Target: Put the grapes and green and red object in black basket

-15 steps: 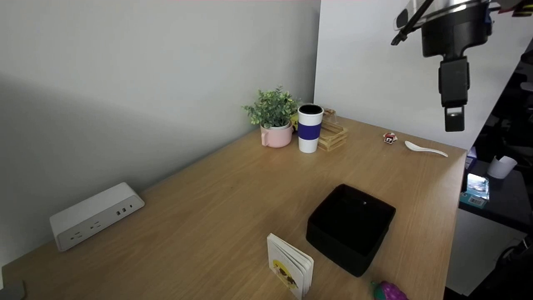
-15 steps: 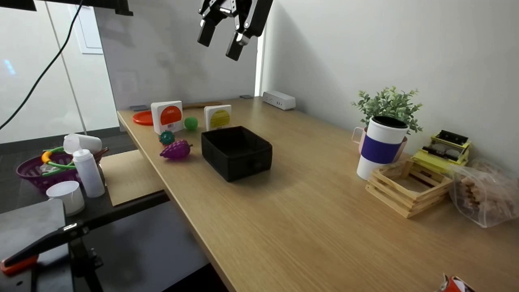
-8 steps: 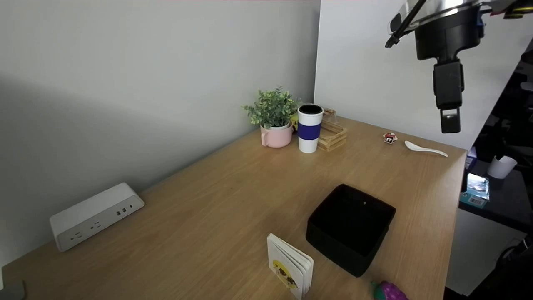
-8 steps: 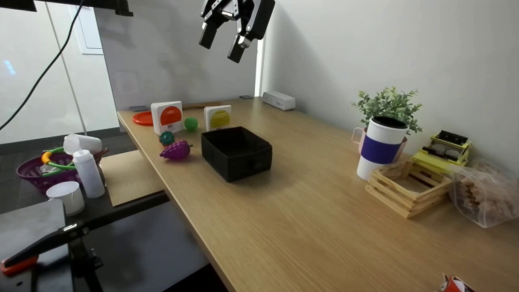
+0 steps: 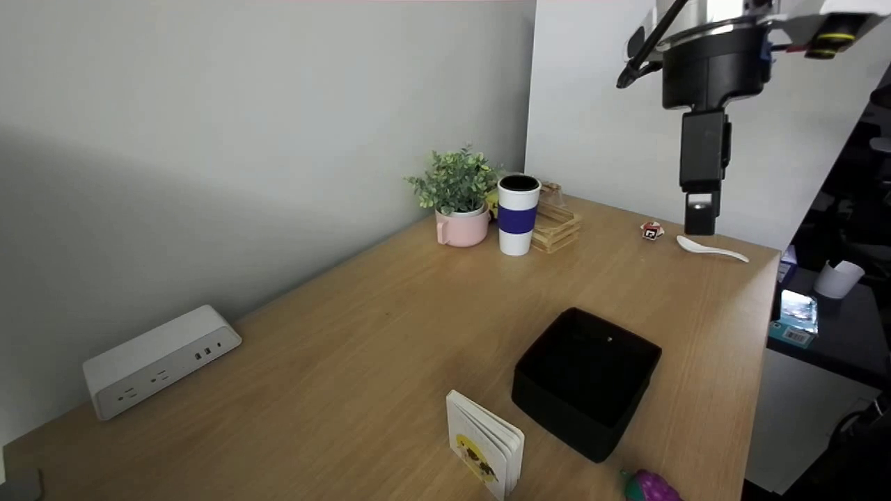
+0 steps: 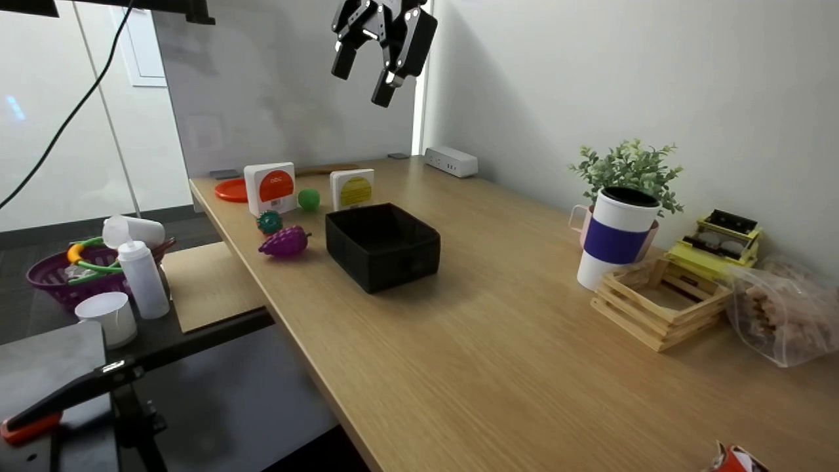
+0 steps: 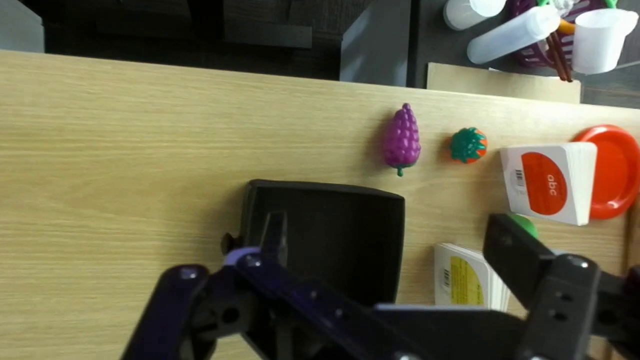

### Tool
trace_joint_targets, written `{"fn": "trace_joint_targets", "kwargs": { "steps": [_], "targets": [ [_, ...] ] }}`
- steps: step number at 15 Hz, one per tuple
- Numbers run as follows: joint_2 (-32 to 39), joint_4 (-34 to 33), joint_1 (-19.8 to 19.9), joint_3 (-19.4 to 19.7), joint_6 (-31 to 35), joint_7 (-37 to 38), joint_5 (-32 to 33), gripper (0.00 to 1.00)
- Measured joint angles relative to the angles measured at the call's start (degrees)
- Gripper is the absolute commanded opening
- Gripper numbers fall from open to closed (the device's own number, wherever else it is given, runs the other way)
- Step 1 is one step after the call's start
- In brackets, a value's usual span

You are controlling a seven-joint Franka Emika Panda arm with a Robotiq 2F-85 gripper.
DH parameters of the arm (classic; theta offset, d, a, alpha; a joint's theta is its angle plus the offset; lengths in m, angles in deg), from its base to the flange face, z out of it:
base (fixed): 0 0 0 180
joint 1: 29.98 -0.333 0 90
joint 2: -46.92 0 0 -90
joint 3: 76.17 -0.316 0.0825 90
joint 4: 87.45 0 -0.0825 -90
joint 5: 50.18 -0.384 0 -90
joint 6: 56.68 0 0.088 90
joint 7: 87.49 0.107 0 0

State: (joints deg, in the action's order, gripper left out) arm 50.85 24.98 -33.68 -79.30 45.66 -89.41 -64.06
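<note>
Gripper [image 6: 362,85]: you have it high above the table [image 5: 390,362], pointing downward in both exterior views.
Fingers [image 7: 515,255]: yours stand wide apart, as the wrist view shows.
Black basket [image 5: 571,431]: it sits upright on the table; in the wrist view your gripper covers part of it, and you cannot tell whether it lies straight beneath. Its inside is very dark.
Grapes [image 7: 402,137]: you find the purple bunch lying on the table outside the basket, near one corner but apart from it, narrow tip toward the table's edge.
Green and red toy [image 7: 468,145]: it rests on the table near the grapes, also outside the basket, its green leafy top facing up and orange-red showing at the side.
Yellow-circle book [image 6: 352,189]: it stands on edge near the basket.
Red-circle book [image 6: 272,190]: it stands near the green and red toy, with a red plate [image 7: 615,170] just beside it.
Green ball [image 6: 309,200]: you see it between the two books.
Tumbler [image 5: 515,219]: white with a blue band, it stands near the plant [image 5: 456,177] in its pink mug [image 5: 463,228] and the wooden crate [image 6: 655,311].
Spoon [image 5: 710,248]: it lies near the table's edge.
Power strip [image 5: 163,362]: it sits by the wall.
</note>
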Motion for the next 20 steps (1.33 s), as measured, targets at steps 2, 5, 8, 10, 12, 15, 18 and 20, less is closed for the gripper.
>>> {"fn": "trace_joint_targets", "kwargs": {
  "steps": [2,5,8,10,12,15,18,20],
  "targets": [
    [1.96,-0.65,-0.94,-1.11,2.64,0.06,-1.44,1.00],
    [5.95,-3.09,-2.60,-2.95,4.06,0.60,-1.79,1.00],
    [11.03,-6.91,-4.65,-4.52,4.03,1.84,-1.35,1.00],
    [14.61,-9.63,-5.92,-5.21,3.53,2.75,-0.43,1.00],
    [18.08,-12.21,-6.85,-5.57,1.92,2.86,0.27,1.00],
    [20.92,-14.57,-7.24,-5.65,0.62,2.86,0.55,1.00],
    [21.00,-15.11,-7.21,-5.65,0.29,2.86,0.57,1.00],
    [21.00,-15.23,-7.21,-5.65,0.21,2.86,0.55,1.00]
  ]
}}
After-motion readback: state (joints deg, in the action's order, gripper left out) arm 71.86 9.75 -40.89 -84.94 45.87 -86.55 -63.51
